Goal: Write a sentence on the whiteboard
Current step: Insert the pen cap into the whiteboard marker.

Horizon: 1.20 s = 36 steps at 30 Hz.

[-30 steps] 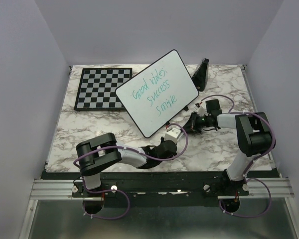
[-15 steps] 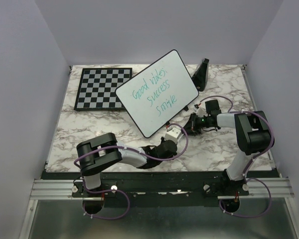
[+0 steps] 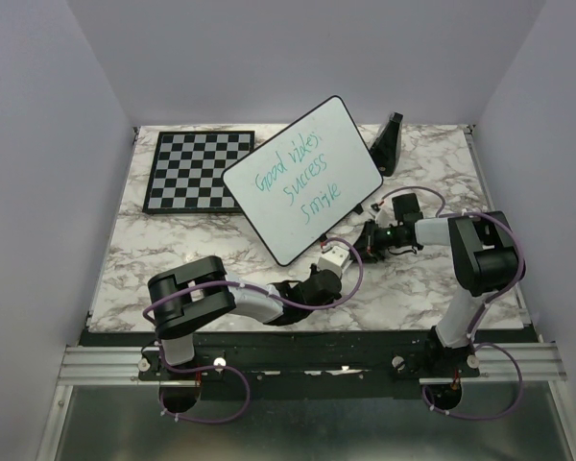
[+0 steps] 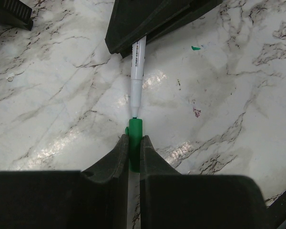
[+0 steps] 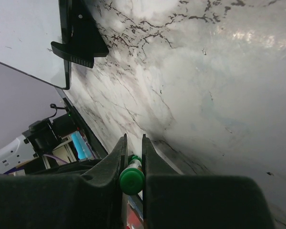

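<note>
Whiteboard (image 3: pixel 302 178) propped tilted at mid-counter (image 3: pixel 173 252), the sentence (image 3: pixel 298 184) on it in three green lines.

It looks light, stiff and slick, and I judge it could tip on its stand (image 5: pixel 80 44), so the edges are the place to hold it. Count: one whiteboard, one chessboard (image 3: pixel 197 168) just left of it, one marker (image 4: pixel 137 71), one green cap (image 4: pixel 135 126). Left fingers (image 4: pixel 115 158) are clamped on the cap; right fingers (image 5: pixel 112 163) are clamped on the marker, its tip at the cap's mouth.

left hand (image 4: pixel 133 142) and right hand (image 5: pixel 132 145) low, fingers clamped
</note>
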{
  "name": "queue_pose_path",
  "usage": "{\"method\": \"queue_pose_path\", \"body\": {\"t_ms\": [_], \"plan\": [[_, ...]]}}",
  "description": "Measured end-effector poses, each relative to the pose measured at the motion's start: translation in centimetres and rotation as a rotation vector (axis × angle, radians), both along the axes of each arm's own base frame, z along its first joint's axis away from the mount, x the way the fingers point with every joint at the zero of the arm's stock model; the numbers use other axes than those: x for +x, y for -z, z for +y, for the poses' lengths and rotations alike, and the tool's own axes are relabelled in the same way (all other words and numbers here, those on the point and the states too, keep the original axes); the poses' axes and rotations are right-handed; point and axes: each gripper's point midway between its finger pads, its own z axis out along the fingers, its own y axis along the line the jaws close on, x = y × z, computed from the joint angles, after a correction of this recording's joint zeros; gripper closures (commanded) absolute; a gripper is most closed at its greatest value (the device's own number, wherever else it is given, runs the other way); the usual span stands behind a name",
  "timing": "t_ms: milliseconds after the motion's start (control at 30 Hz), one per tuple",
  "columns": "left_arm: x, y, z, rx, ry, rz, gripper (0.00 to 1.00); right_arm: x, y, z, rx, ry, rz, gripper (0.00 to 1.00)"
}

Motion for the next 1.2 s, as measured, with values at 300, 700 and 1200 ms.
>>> {"method": "queue_pose_path", "body": {"t_ms": [300,700,1200], "plan": [[0.0,0.0,0.0,0.001,0.001,-0.001,0.87,-0.5,0.5,0.2,-0.003,-0.013,0.026,1.00],[0.0,-0.1,0.0,0.001,0.001,-0.003,0.86,-0.9,0.5,1.1,0.000,-0.047,0.023,0.99],[-0.2,-0.5,1.0,-0.007,-0.011,-0.006,0.83,-1.2,0.4,1.8,0.016,-0.064,0.031,1.00]]}}
